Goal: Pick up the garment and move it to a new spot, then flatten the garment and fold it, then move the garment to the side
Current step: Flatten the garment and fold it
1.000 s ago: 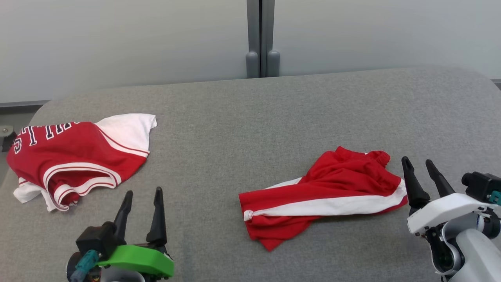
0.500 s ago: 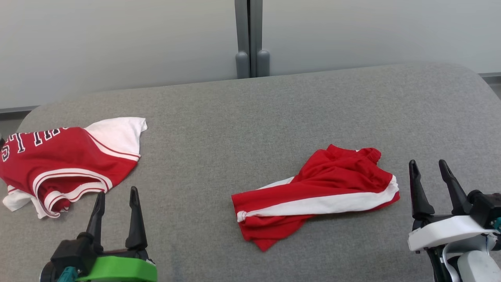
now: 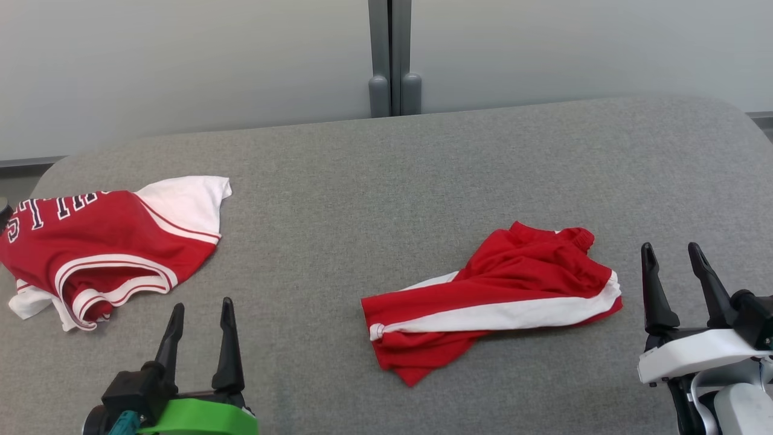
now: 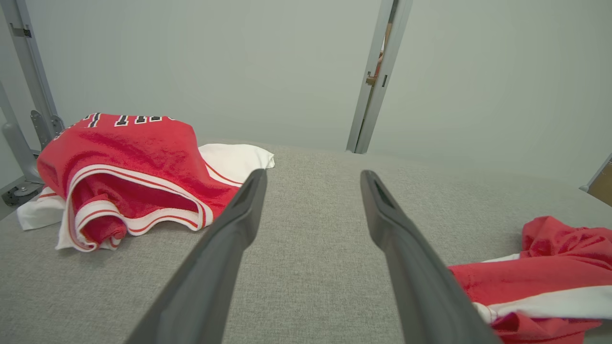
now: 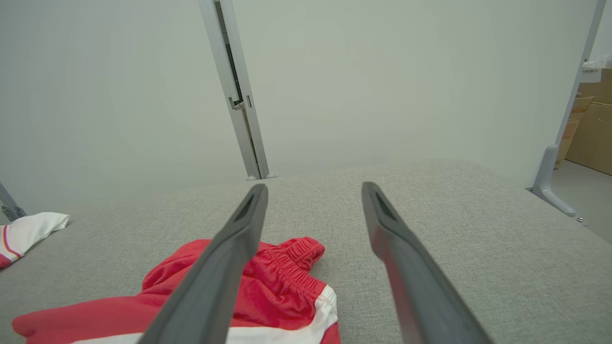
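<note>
Jersey (image 3: 109,241) lies crumpled at 9 o'clock on the pad (image 3: 362,181). Left gripper (image 3: 202,302), at 7 o'clock: fingers spread, empty. Shorts (image 3: 489,302), bunched at 4 o'clock of centre, are the likely target. Right gripper (image 3: 671,244), at 3 o'clock of the shorts: spread, empty. Risk: a pinch catches one layer only, so the shorts unfurl or drag on lifting.

We see a grey fabric-covered worktop (image 3: 386,181) with rounded far corners. Behind it stand pale wall panels (image 3: 181,60), joined by a grey upright post (image 3: 392,54) whose two rounded feet sit at the worktop's far edge. Off to the right, beyond a grey frame leg (image 5: 550,184), we make out brown cardboard boxes (image 5: 590,129).
</note>
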Controlling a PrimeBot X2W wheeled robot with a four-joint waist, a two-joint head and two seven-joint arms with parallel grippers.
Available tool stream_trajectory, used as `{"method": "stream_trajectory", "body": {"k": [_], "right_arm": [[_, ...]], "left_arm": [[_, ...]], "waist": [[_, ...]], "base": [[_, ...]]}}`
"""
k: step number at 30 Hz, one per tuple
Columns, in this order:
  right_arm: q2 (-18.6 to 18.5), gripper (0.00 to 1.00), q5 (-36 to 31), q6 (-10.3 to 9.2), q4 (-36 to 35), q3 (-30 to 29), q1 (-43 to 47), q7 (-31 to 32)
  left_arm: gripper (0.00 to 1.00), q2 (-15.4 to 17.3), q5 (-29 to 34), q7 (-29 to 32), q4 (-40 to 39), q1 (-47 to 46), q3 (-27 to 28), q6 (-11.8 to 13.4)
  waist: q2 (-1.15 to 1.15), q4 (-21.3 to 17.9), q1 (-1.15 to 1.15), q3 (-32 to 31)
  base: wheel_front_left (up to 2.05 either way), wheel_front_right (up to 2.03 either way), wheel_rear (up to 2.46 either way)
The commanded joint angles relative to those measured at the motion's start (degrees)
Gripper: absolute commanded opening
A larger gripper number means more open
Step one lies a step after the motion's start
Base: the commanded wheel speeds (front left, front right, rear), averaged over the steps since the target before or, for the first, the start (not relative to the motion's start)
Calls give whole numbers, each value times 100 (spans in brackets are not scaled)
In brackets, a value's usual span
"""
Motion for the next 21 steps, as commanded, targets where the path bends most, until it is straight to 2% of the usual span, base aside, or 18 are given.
{"method": "stream_trajectory", "body": {"k": [1,5,9,13,18,21], "right_arm": [[-49,100,-21,-4,45,22,-74,-15],[-185,100,22,-4,177,128,-189,-16],[-411,100,154,-4,538,327,-393,79],[-791,100,486,-5,1081,731,-853,761],[-1282,100,1123,-5,1675,1543,-1546,1762],[-1491,100,1553,-5,1927,2007,-1901,2207]], "left_arm": [[100,-3,-28,-2,55,-101,-44,-56],[100,-1,-117,47,314,-274,-298,-155],[100,21,-444,661,502,-643,-565,-296],[100,161,-1120,1893,525,-1132,-713,-355],[100,381,-2265,4056,528,-1832,-859,-379],[100,502,-2790,5107,583,-2200,-899,-382]], "waist": [[0,1,0,2],[0,4,0,47],[0,21,0,148],[0,28,0,261],[0,35,0,461],[0,40,0,561]], "base": [[0,0,0],[0,0,0],[0,0,0],[0,0,0],[0,0,0],[0,0,0]]}}
